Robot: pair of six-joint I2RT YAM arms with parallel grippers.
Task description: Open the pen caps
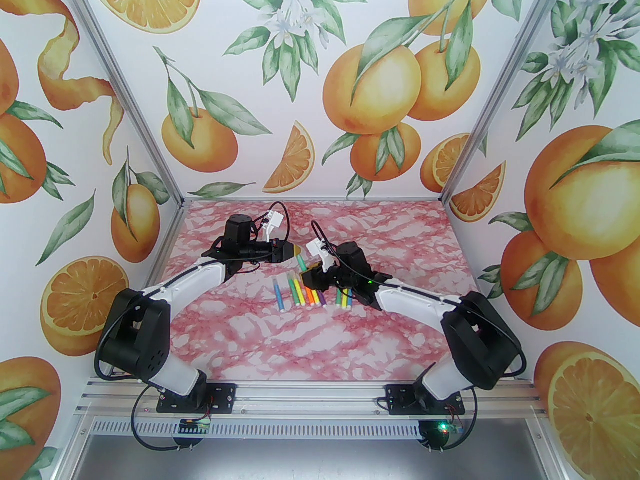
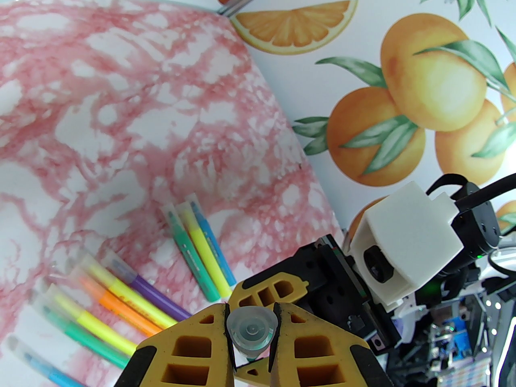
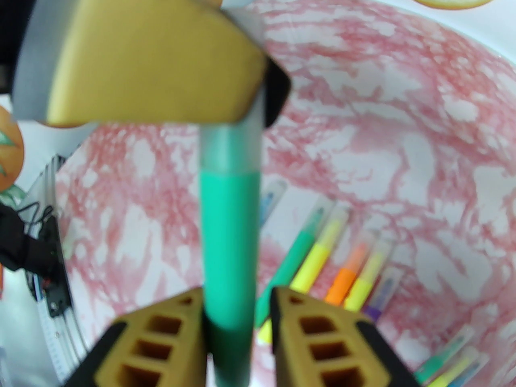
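A green pen [image 3: 229, 236] is held up between my two grippers above the pink marbled table [image 1: 380, 248]. My left gripper [image 2: 250, 317] is shut on its clear pen cap [image 2: 250, 331], seen end-on between the yellow fingers. My right gripper [image 3: 238, 296] is closed around the green barrel. The cap [image 3: 229, 147] still sits on the barrel, with my left gripper's finger [image 3: 153, 55] over its top. In the top view the left gripper [image 1: 295, 252] and right gripper [image 1: 303, 274] meet tip to tip. The other pens [image 1: 300, 293] lie capped in a row on the table below.
Three pens [image 2: 197, 248] lie apart from a larger bunch [image 2: 121, 308] on the table. The right wrist's white camera housing [image 2: 403, 248] hangs close to my left gripper. Orange-print walls [image 1: 350, 93] enclose the table on three sides.
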